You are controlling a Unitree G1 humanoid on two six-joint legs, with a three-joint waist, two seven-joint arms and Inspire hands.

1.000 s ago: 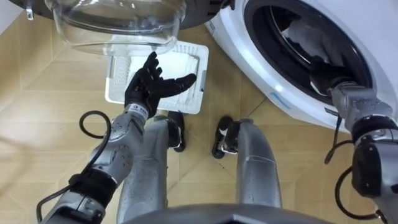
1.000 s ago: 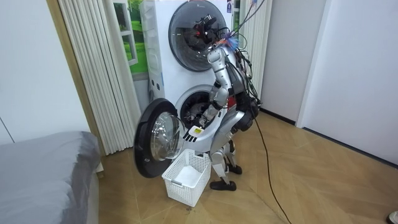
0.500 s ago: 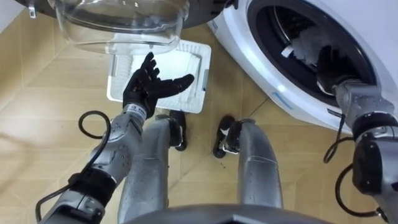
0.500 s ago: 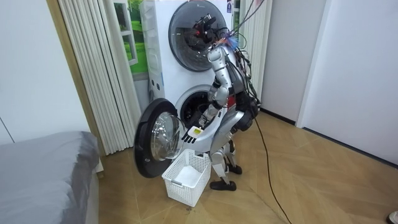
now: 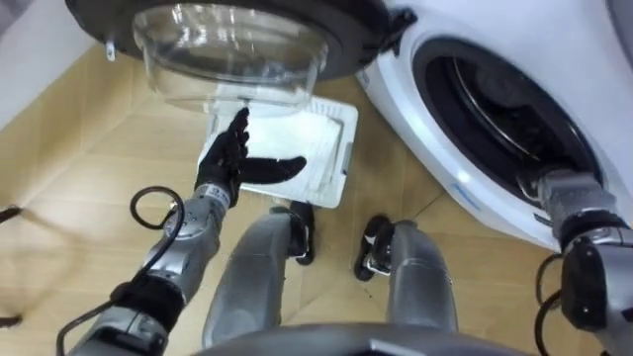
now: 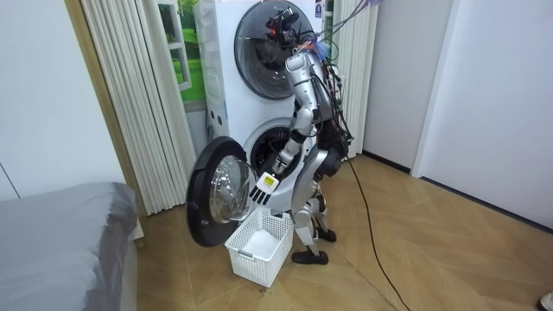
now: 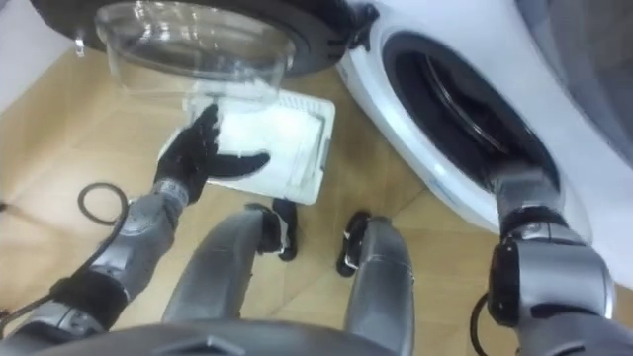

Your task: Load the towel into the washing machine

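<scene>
Since the white towel has sunk from the mouth of the washing machine (image 5: 427,124) into its dark drum, my right hand reaches inside, its state untellable, my left hand (image 5: 237,163) hangs spread below the door (image 5: 237,49), and loading seems done.

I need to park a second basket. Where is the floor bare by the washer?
Bare wood floor lies left of the white laundry basket. Crowded: below the open washer door, where the left robot hand hovers over the basket, and at the drum mouth, which the right arm enters.
</scene>
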